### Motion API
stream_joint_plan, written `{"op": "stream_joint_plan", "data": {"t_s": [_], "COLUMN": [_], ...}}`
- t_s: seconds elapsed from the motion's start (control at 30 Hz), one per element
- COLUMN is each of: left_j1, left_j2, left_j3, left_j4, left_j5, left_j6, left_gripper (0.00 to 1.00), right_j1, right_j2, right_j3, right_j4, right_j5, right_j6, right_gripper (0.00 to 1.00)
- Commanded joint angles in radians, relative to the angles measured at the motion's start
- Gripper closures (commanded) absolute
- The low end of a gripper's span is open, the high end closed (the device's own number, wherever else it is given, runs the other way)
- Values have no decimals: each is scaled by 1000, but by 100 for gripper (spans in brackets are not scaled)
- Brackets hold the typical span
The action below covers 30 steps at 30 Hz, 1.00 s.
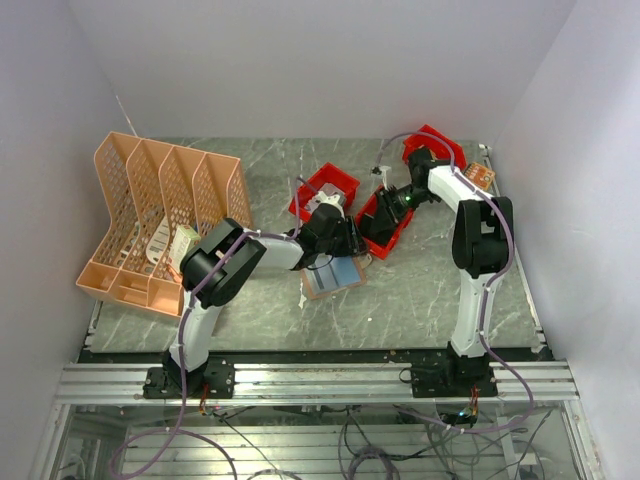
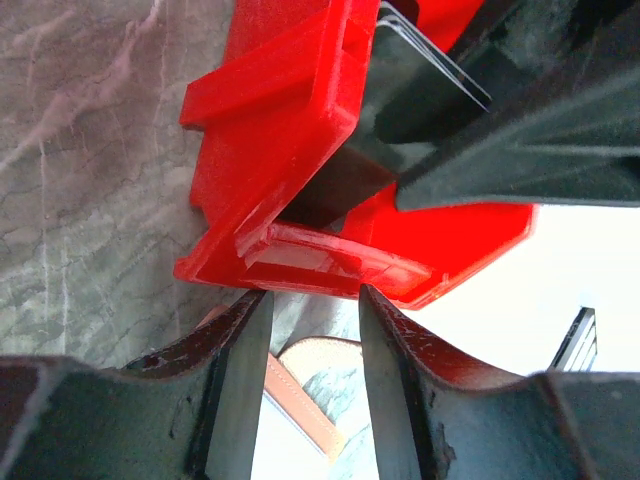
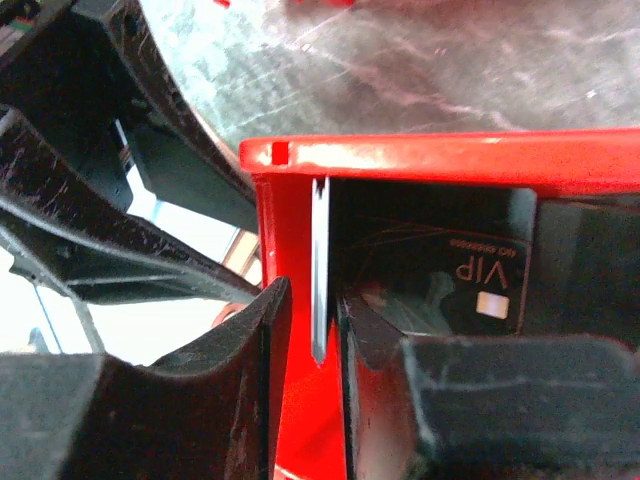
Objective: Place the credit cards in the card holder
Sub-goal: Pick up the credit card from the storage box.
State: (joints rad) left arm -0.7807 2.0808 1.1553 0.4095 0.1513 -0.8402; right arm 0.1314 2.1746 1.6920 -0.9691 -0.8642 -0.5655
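Observation:
The tan card holder [image 1: 316,286] lies open on the table with a light blue credit card [image 1: 343,270] on it. My left gripper [image 1: 343,240] [image 2: 312,300] hangs open just above it, nothing between its fingers; the holder's stitched edge [image 2: 300,390] shows below them. My right gripper [image 1: 385,212] [image 3: 312,300] reaches into the middle red bin [image 1: 392,232]. A whitish credit card [image 3: 320,270] stands on edge against the bin wall, between the narrow-set fingers. Whether they pinch it is unclear. A black VIP card [image 3: 470,280] lies in that bin.
Two more red bins [image 1: 325,185] [image 1: 432,148] stand by, one to the left and one behind and to the right. A peach mesh file rack [image 1: 160,220] fills the left side. The middle red bin's corner [image 2: 300,250] sits right in front of my left fingers.

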Motion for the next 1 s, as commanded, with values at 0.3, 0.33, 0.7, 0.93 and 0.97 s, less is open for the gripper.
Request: {"op": "stream_joint_plan", "data": {"t_s": [0.3, 0.33, 0.7, 0.93, 0.97], "left_j1": [6, 6, 14, 17, 16], "left_j2": [7, 5, -63, -104, -106], "left_j3": [52, 52, 4, -20, -20], "left_j4": [10, 11, 16, 16, 13], "left_j5": [17, 19, 9, 1, 2], "left_j6": [44, 45, 54, 60, 60], "left_gripper": [49, 49, 49, 48, 48], "right_j1": [23, 23, -13, -66, -68], "right_j2": [5, 7, -50, -52, -51], "right_j3": [-35, -35, -49, -17, -14], "right_j4": [137, 140, 184, 164, 161], "right_j5": [-5, -9, -8, -74, -81], "right_j6": [60, 62, 82, 94, 96], "right_gripper": [84, 85, 100, 100, 100]}}
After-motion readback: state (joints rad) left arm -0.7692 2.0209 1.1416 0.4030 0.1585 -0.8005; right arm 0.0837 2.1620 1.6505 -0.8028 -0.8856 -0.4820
